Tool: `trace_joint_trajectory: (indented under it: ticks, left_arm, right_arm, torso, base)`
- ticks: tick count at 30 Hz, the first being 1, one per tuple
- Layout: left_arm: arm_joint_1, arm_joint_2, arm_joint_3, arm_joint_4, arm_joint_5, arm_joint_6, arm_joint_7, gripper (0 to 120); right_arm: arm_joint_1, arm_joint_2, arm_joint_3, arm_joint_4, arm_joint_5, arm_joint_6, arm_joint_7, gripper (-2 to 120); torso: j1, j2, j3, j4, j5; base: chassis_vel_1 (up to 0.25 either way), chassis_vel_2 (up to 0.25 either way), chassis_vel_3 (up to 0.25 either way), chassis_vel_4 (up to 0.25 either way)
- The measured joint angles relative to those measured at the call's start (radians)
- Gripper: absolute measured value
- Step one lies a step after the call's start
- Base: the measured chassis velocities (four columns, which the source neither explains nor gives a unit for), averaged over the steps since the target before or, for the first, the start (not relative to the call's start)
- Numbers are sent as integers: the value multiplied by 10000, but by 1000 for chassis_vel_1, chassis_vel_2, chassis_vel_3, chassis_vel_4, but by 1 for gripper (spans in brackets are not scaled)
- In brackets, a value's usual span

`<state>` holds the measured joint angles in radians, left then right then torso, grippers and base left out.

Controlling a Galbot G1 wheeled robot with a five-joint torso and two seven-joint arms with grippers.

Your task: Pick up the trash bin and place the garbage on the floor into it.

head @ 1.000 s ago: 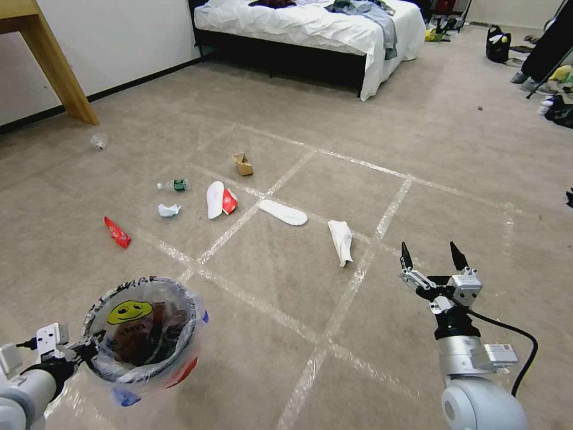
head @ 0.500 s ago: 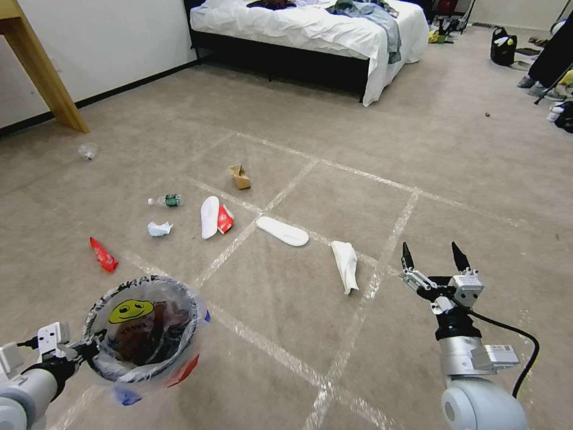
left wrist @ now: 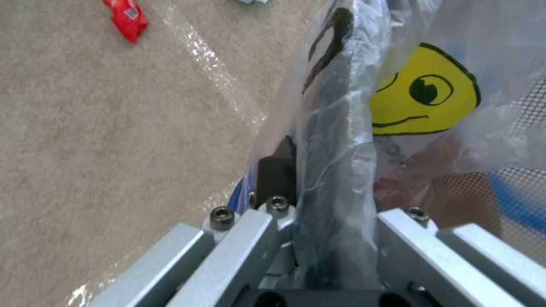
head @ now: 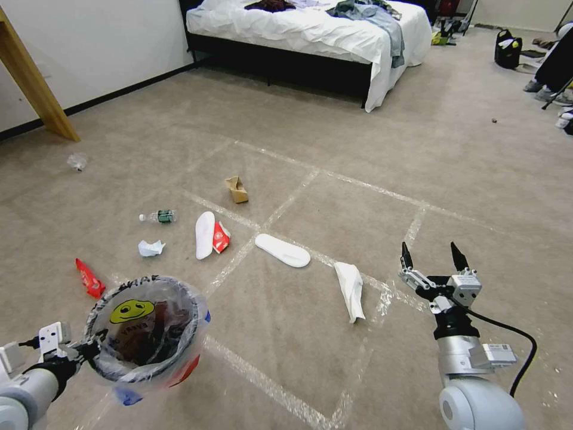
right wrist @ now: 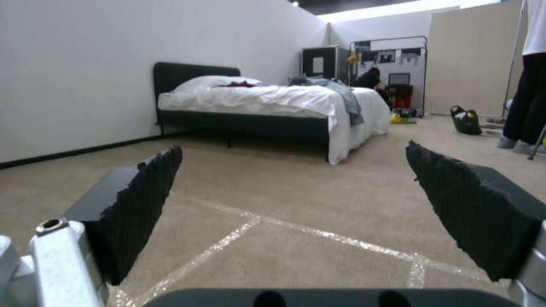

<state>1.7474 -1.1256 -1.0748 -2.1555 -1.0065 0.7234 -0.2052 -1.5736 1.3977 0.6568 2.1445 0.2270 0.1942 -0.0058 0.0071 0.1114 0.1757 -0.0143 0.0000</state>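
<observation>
The trash bin (head: 146, 331), lined with a clear smiley-face bag, hangs above the floor at the lower left, with my left gripper (head: 89, 349) shut on its rim (left wrist: 332, 162). The garbage lies on the carpet ahead: a red wrapper (head: 89, 278), crumpled white paper (head: 150, 248), a small green-labelled bottle (head: 158, 216), a white sole (head: 204, 235) with a red wrapper (head: 221, 237) beside it, a second white sole (head: 282, 249), a cardboard scrap (head: 237, 189), a white paper piece (head: 351, 290) and a clear plastic scrap (head: 77, 160). My right gripper (head: 434, 258) stands open and empty, right of the white paper piece.
A bed (head: 310, 30) with white sheets stands at the back, with bags (head: 508, 51) and clothes at the far right. A wooden table leg (head: 33, 80) slants at the far left. Tape lines (head: 334, 179) cross the carpet.
The whole view has shifted: the litter and tape lines have slid nearer and outward as the camera moves forward. Both arms keep their places in view, the bin still held.
</observation>
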Motion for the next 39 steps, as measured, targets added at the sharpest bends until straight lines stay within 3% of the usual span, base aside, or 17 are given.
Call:
trace_joint_trajectory:
  ticks: [15, 28, 39]
  left_arm:
    - [191, -86, -78, -52, 76, -71, 87, 1]
    - [-63, -161, 129, 184, 219, -87, 70, 1]
    - [-176, -222, 192, 373, 285, -117, 92, 1]
  right_arm:
    - [-73, -12, 1, 30, -62, 63, -8, 100]
    - [94, -120, 21, -173, -50, 87, 102, 100]
    - [448, -277, -154, -363, -70, -607, 696, 100]
  torso:
    - [-2, 0, -1, 0, 0]
    - [-2, 0, 0, -1, 0]
    - [-2, 0, -1, 1, 0]
  base:
    - [-84, 81, 85, -86]
    - [-52, 59, 54, -61]
    - [0, 0, 0, 0]
